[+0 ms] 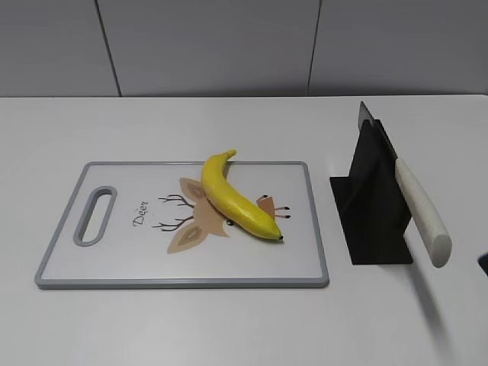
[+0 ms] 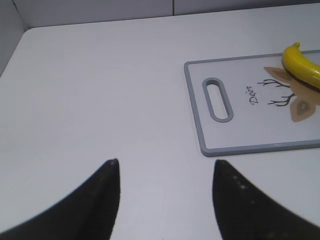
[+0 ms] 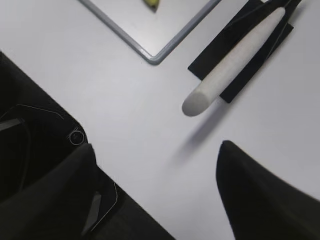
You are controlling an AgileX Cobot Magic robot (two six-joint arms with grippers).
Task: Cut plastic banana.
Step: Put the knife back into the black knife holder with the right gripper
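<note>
Lying whole on the cutting board [image 1: 69, 259], the plastic banana [image 1: 232, 200] is presented for cutting; knife [image 1: 419, 213] racked handle-out; left gripper [image 2: 165, 172] and right gripper [image 3: 155, 155] spread, empty.

The plastic banana [image 1: 232, 200] is glossy bright yellow with a small dark tip. The cutting board [image 1: 114, 263] is white with a grey rim, printed with a tan deer with dark antlers. The knife [image 1: 418, 206] has an off-white speckled handle; its stand [image 1: 374, 206] is black. The tabletop [image 1: 229, 328] is white.
</note>
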